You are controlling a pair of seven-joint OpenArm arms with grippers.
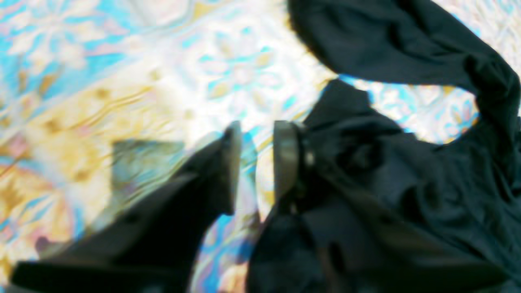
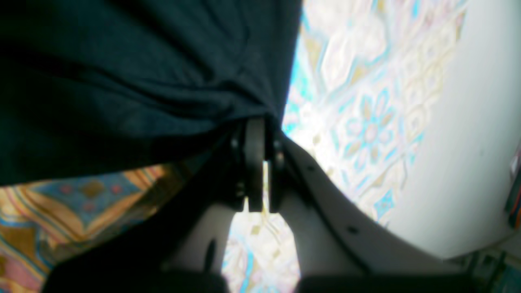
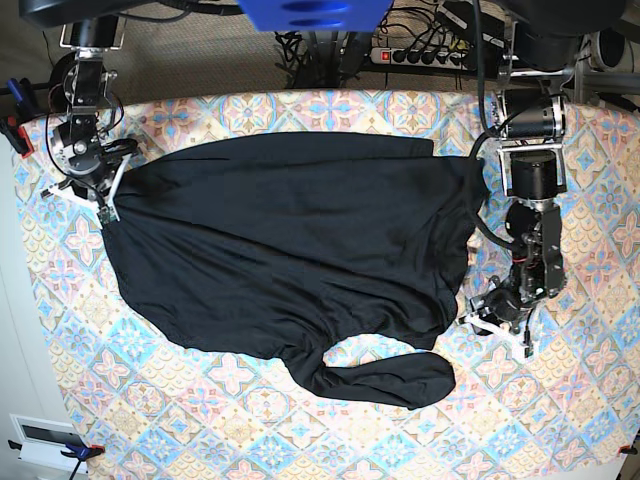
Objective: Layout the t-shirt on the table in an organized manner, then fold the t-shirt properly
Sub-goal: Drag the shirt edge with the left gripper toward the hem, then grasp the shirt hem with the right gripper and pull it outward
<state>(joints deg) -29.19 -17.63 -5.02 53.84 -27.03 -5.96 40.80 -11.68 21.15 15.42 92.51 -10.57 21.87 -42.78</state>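
while the black t-shirt (image 3: 290, 250) lies spread across the middle of the table (image 3: 560, 420), most of its body is flat with soft wrinkles, and one long sleeve curls along the near edge of the garment, leaving a small window of patterned cloth showing between sleeve and body. in the base view the right gripper (image 3: 106, 213) sits at that view's left, at the shirt's upper corner, and the right wrist view shows its jaws pressed together on a bunched edge of the black fabric, which drapes away from the pinch and covers much of that picture. the left gripper (image 3: 497, 327) is at the base view's right, low beside the shirt's side edge near the hem. in the left wrist view its two fingers (image 1: 285, 158) stand apart with a clear gap of bright tablecloth between them, and nothing is caught in that gap; the crumpled black cloth lies just beside one finger, touching or nearly touching its outer side, though the blur makes it hard to say which. the sleeve loops over the pattern farther off in that view.
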